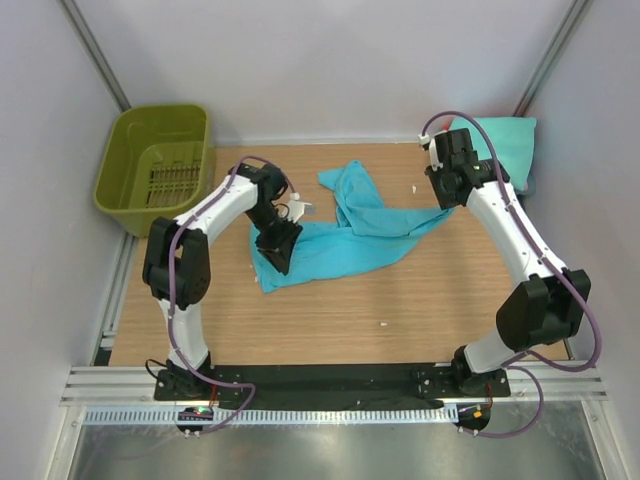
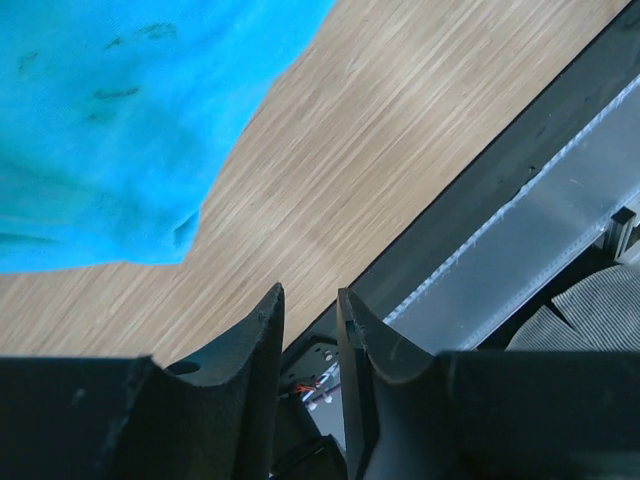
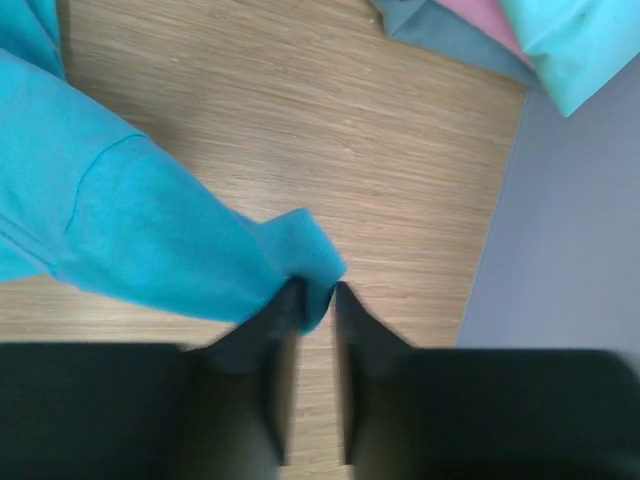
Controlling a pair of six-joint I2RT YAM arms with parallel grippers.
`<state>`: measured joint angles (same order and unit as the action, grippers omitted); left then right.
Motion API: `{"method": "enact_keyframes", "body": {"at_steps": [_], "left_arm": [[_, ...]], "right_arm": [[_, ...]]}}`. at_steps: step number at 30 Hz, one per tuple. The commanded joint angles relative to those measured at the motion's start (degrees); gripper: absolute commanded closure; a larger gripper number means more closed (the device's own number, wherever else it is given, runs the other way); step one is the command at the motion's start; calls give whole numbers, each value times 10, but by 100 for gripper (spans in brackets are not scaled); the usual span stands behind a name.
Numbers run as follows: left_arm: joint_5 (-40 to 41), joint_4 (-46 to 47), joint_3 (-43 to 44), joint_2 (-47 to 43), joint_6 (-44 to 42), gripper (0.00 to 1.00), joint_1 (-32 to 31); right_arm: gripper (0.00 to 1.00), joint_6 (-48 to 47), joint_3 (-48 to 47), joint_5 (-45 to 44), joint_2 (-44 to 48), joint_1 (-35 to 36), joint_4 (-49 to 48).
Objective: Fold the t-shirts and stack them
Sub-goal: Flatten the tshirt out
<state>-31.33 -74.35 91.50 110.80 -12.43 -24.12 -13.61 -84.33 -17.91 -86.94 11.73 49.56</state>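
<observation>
A bright turquoise-blue t-shirt point(image 1: 345, 235) lies crumpled and stretched across the middle of the wooden table point(image 1: 330, 310). My left gripper point(image 1: 277, 250) hangs over the shirt's left edge. In the left wrist view the left gripper point(image 2: 310, 300) is empty, its jaws only a narrow gap apart, with the shirt point(image 2: 110, 120) up and to the left of it. My right gripper point(image 1: 443, 195) is at the shirt's right tip. In the right wrist view the right gripper point(image 3: 318, 290) is opening at a corner of the shirt point(image 3: 130, 230). A stack of folded shirts point(image 1: 508, 140), mint-teal on top, sits at the back right.
An olive-green slotted basket point(image 1: 160, 165) stands off the table's back left corner. The folded stack shows in the right wrist view with grey-blue point(image 3: 450, 35), pink point(image 3: 480, 20) and mint-teal point(image 3: 570, 45) layers. A black rail point(image 2: 500, 170) runs along the near edge. Grey walls enclose the table.
</observation>
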Motion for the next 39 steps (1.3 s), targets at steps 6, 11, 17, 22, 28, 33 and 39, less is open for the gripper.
{"method": "enact_keyframes", "body": {"at_steps": [6,11,17,22,28,33,39], "left_arm": [[49,-37,92,-8,3,66,63],[-7,-37,105,15,50,11,133],[308,12,83,-2,177,0,85],[533,24,102,-21,210,1,74],[500,34,76,-55,138,0,69],[444,25,55,-73,127,1,36],[479,26,47,-70,130,1,14]], "right_arm": [[21,-68,-183,88,-88,7,9],[24,-103,-320,208,-200,25,3],[27,-142,-393,258,-306,92,-55],[27,-100,-501,303,-419,109,-69],[28,-117,-551,302,-517,130,-142],[30,-75,-558,312,-568,132,-210],[31,-30,-590,293,-632,139,-271]]}}
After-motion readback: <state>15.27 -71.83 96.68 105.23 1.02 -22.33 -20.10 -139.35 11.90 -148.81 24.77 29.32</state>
